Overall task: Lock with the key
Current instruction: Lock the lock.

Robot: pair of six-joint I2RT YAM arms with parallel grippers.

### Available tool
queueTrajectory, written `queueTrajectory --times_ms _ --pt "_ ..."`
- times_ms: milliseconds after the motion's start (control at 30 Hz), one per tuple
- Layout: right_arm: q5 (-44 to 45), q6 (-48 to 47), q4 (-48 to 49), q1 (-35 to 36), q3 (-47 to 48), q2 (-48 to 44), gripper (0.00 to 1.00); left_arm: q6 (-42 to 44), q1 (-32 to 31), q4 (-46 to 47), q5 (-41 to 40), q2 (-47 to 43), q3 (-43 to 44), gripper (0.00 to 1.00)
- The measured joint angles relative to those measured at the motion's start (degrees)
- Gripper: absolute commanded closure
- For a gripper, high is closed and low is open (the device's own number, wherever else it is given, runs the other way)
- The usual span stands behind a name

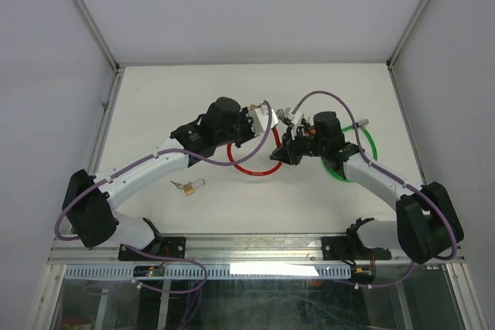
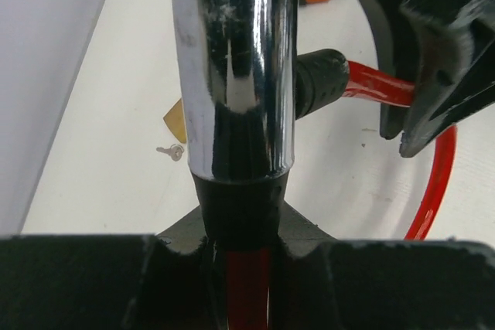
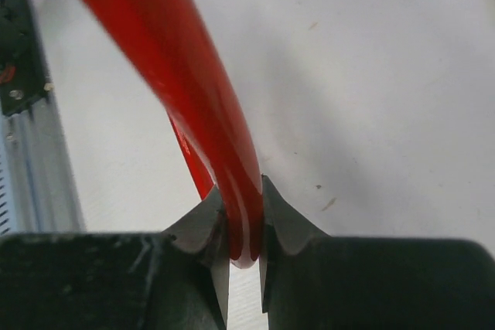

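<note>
The lock's body [image 2: 236,75] is a smooth chrome cylinder with a rounded top, mirror-bright and lightly scratched. It stands upright above a black collar. The left gripper [image 2: 241,241] is pressed onto that collar and the glossy red cable [image 1: 251,169] leaving it, with matte black, wedge-shaped fingers [image 2: 305,231] on either side. A black rubbery sleeve [image 2: 319,83] meets the cylinder's right side, and more red cable runs out of it. The right gripper [image 3: 244,237] pinches this slick round cable between two pointed, scuffed dark fingertips [image 3: 286,226]. Both tools meet at the middle of the table [image 1: 155,98], a flat, matte white surface with small specks, and the lock is raised between them while the red loop sags toward the near side. A green cable [image 1: 363,144] curves just right of the right arm. The small key [image 1: 188,186], silver-toned and beside a brass-toned block, lies flat on the near left, well apart from both grippers, with bare tabletop around it. White walls close off the left, right and far sides, and a ribbed aluminium rail [image 1: 232,246] runs along the near edge.
</note>
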Motion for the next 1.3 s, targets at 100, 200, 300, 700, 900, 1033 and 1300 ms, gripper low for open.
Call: queueTrajectory --times_ms 100,200,300,700,900,1033,1300 --pt "2.9 -0.2 8.8 -0.1 -3.8 2.8 1.00 2.6 -2.3 1.9 -3.5 2.1 -0.3 1.00" --pt "5.1 -0.6 17.8 -0.2 -8.0 4.9 1.00 4.5 -3.1 5.3 -6.6 3.8 -2.2 1.00" --pt "6.0 -0.7 26.9 -0.2 -13.2 6.0 1.00 5.8 -3.7 8.3 -9.0 5.0 -4.4 1.00" --pt "5.6 -1.4 36.0 -0.8 -16.1 11.3 0.95 8.5 -7.0 14.5 -19.4 8.1 -6.9 1.00" --pt "3.6 -3.3 36.1 -2.2 -16.9 11.5 0.88 9.2 -9.8 15.7 -24.2 9.1 -7.0 1.00" --pt "1.7 -5.3 35.8 -3.2 -17.4 11.4 0.79 9.3 -11.4 16.8 -27.1 9.4 -7.4 1.00" --pt "-2.8 -8.3 34.0 -4.0 -18.7 7.5 0.56 9.4 -13.5 18.5 -30.3 10.7 -9.0 1.00"
